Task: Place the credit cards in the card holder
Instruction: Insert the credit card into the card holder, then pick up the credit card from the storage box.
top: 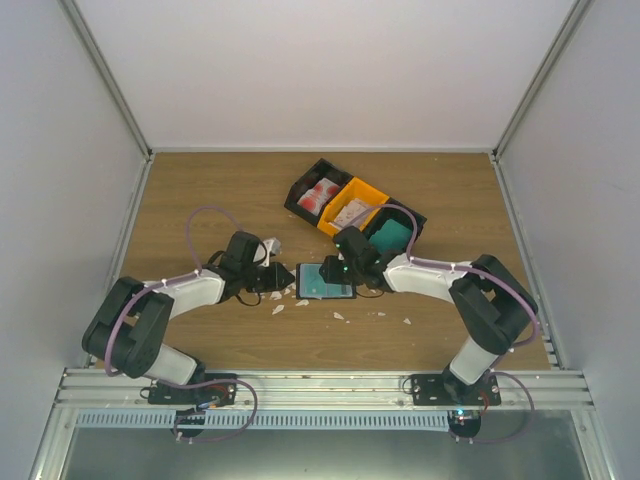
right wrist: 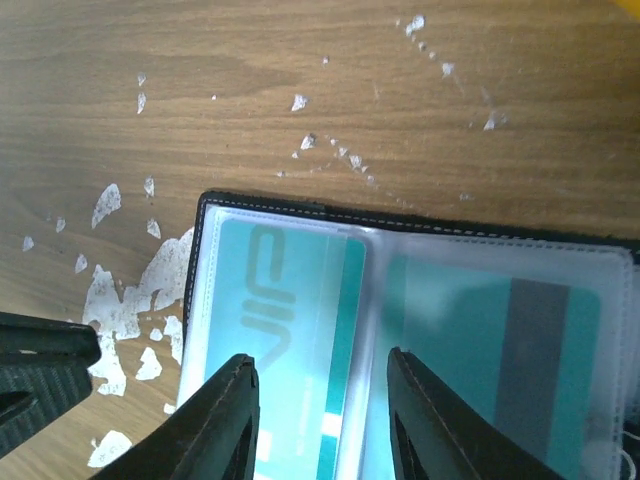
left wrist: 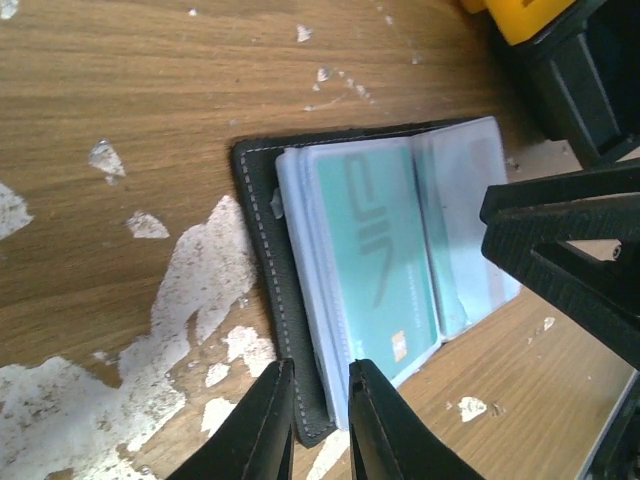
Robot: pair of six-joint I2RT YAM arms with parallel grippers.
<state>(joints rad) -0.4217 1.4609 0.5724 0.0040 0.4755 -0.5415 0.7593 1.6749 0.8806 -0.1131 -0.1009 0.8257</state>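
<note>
The card holder [top: 325, 282] lies open on the table, its clear sleeves facing up. A teal card [right wrist: 280, 330] sits in its left sleeve, with a darker teal strip along its right edge uncovered. A second teal card [right wrist: 500, 360] sits in the right sleeve. My right gripper [right wrist: 320, 365] is open just above the left sleeve, its jaws astride that card's right edge. My left gripper [left wrist: 320, 395] has its jaws a narrow gap apart over the holder's outer black edge [left wrist: 265, 240] and the sleeve edges. It grips nothing that I can see. More cards lie in the bins.
Three bins stand in a row behind the holder. A black one [top: 316, 192] holds red-and-white cards, an orange one [top: 352, 207] holds pale cards, and a black one [top: 395, 235] holds teal cards. White scraps and worn patches [top: 278, 308] dot the wood. The right gripper's body [left wrist: 560, 250] stands close to the left gripper.
</note>
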